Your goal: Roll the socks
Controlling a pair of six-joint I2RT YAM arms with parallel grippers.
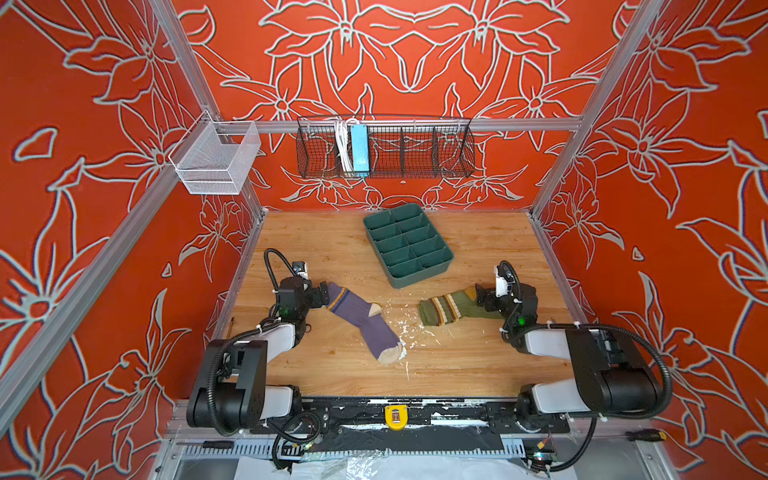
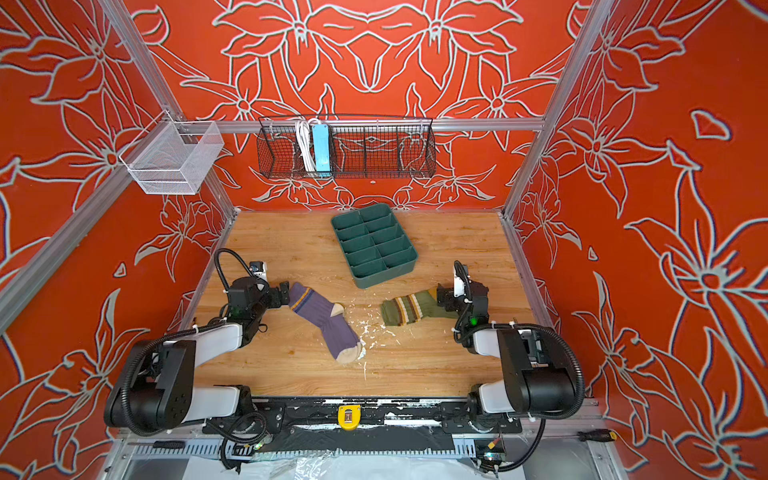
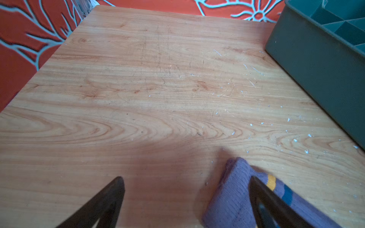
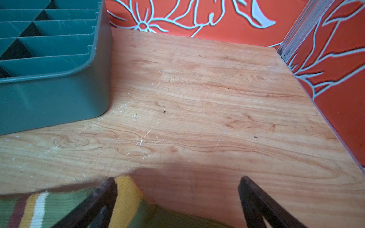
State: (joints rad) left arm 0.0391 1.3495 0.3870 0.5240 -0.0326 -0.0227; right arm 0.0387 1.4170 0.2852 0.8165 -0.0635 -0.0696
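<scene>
The left gripper (image 1: 325, 293) is released, its jaws spread wide and nothing pinched between them. In the left wrist view one of its fingers (image 3: 262, 199) lies over the cuff of the purple sock (image 1: 358, 319), and the cuff corner reaches into the gap. This sock lies flat on the tabletop (image 1: 332, 376). It runs from the cuff at 9 o'clock down to the beige toe near 6 o'clock.

The right gripper (image 1: 480, 297) is also wide open and grasps nothing. One of its fingers (image 4: 102, 197) lies over the mustard part of the green sock (image 1: 445, 309). That sock lies at 3 o'clock, with its striped cuff end pointing to the centre. The two socks do not touch. Between them, white flecks (image 1: 400, 329) are scattered on the wood.

A green tray (image 1: 415, 281) with dividers stands at 12 o'clock, turned at an angle. Its near corner is close to both socks but apart from them.

Bare tabletop is open at 6 o'clock as far as the near edge, at 10 to 11 o'clock beside the tray, and at 1 to 2 o'clock up to the walls (image 1: 415, 83).
</scene>
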